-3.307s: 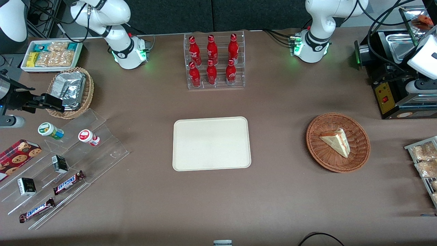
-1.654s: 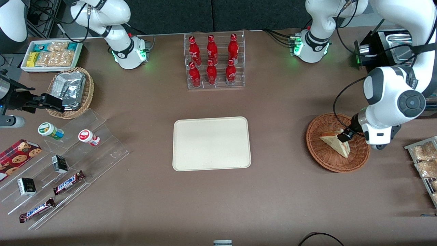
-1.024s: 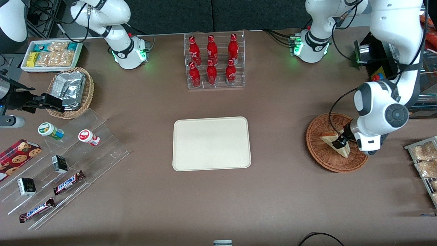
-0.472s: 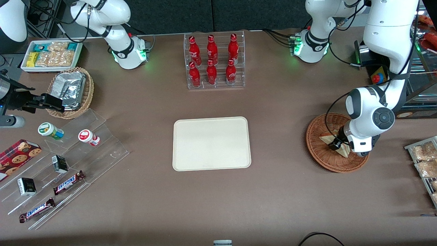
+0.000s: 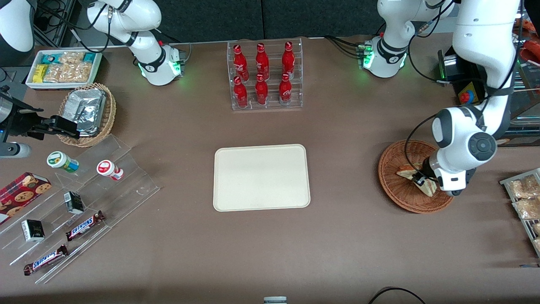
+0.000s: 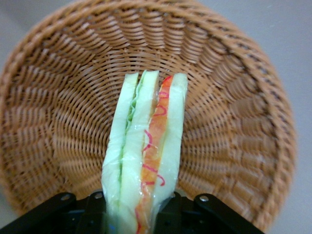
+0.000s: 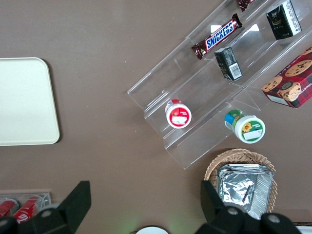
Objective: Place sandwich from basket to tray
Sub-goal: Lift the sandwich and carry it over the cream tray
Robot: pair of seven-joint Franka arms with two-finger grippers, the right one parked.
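The sandwich (image 5: 405, 172) is a pale wedge in clear wrap and lies in the reddish-brown wicker basket (image 5: 392, 194) toward the working arm's end of the table. My left gripper (image 5: 419, 179) is down in the basket, its black fingers pressed against both bread faces. The left wrist view shows the sandwich (image 6: 146, 156) cut edge up, with green and red-orange filling, held in the gripper (image 6: 139, 214) over the basket's weave (image 6: 234, 122). The cream-white tray (image 5: 261, 177) sits bare at mid-table, apart from the basket, and the right wrist view shows the tray's corner (image 7: 24, 102).
A clear rack of red bottles (image 5: 265, 76) stands farther from the front camera than the tray. Snack packets (image 5: 523, 198) and a black machine (image 5: 476, 114) flank the basket. Toward the parked arm's end are a tan foil-packet basket (image 5: 86, 114), a snack tray (image 5: 63, 67) and acrylic shelves (image 5: 93, 190).
The left arm swung in over the basket, came down onto the sandwich and closed its fingers on it. In the last half second the wrist shifted slightly toward the working arm's end.
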